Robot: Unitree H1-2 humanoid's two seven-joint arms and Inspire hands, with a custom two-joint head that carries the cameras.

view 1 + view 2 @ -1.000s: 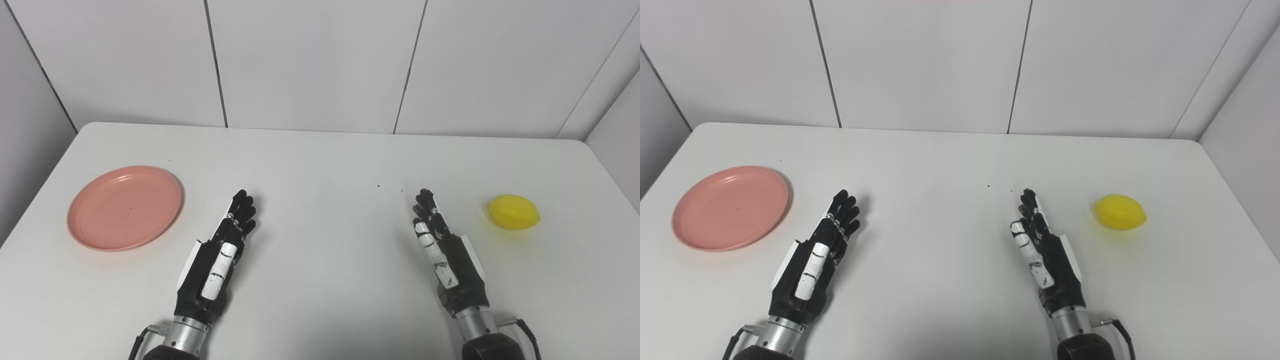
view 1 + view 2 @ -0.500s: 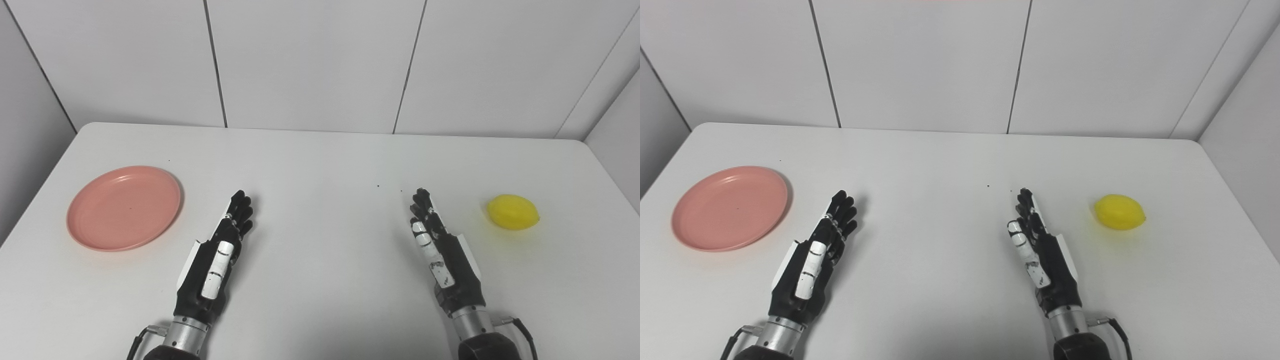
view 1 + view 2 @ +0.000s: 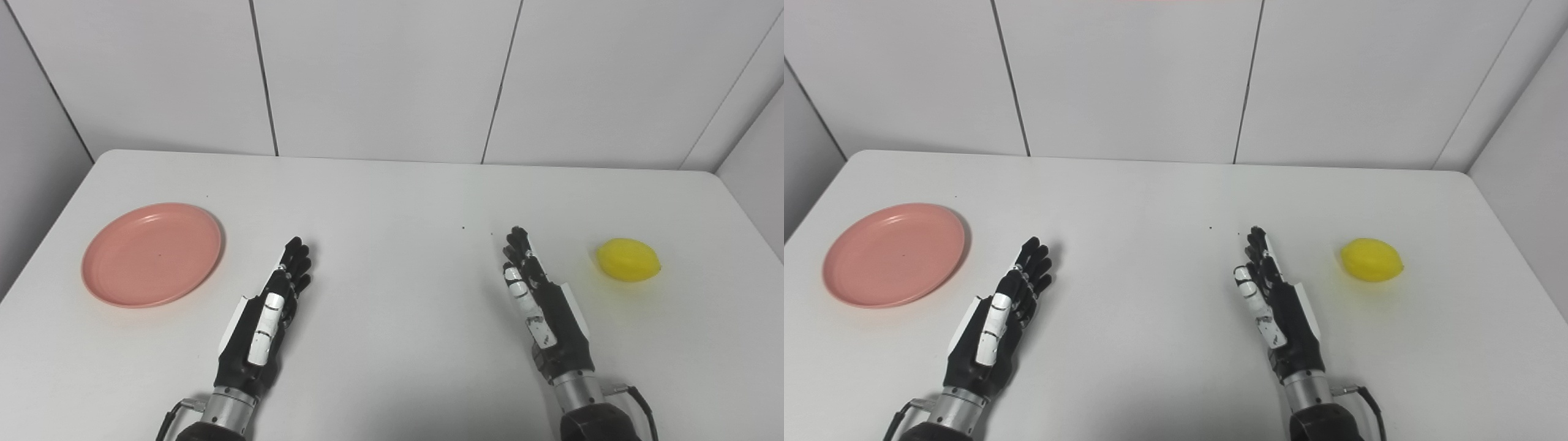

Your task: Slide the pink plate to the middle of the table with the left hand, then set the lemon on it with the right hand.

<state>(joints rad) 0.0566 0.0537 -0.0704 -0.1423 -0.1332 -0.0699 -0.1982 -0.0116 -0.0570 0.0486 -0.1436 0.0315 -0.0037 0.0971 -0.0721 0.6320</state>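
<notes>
Looking down, you see a plain white table (image 3: 392, 184) with rounded corners, backed by pale grey wall panels (image 3: 380, 73) split by thin dark seams. No labels or writing can be read anywhere. Your left hand (image 3: 264, 318) lies near the front edge, fingers stretched flat and holding nothing; the pink plate (image 3: 152, 254) sits apart from it, further left and slightly beyond. Your right hand (image 3: 542, 306) is likewise flat and empty, with the lemon (image 3: 629, 260) apart on its right.
</notes>
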